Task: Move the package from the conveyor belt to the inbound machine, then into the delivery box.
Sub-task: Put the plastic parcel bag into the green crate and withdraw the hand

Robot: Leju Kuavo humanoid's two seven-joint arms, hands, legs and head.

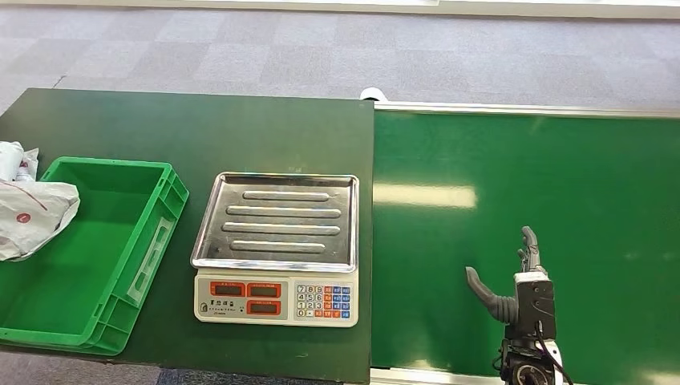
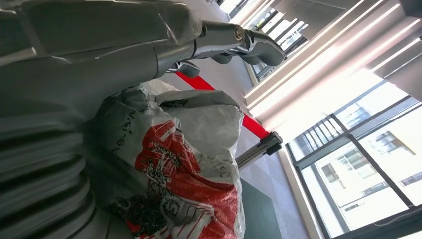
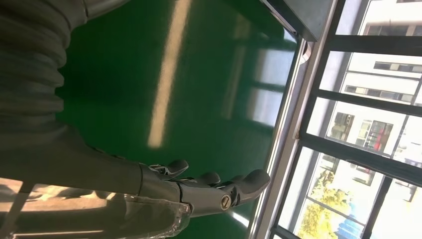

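Left hand is open against the package, a soft, crinkly, light poly bag; it hangs over the green delivery box at 9 o'clock. Grab by bunched film, likely slippery. Right hand spread, empty over the conveyor belt. Scale just beside the box wall; counter open behind.

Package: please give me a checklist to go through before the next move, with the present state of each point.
1. Package fully inside the delivery box: not ok, it is at the box's left rim.
2. Left hand grips the package firmly: cannot tell; the package lies against the palm, the fingers are stretched out.
3. Scale tray free: ok.
4. Right hand open and holding nothing, over the conveyor belt: ok.
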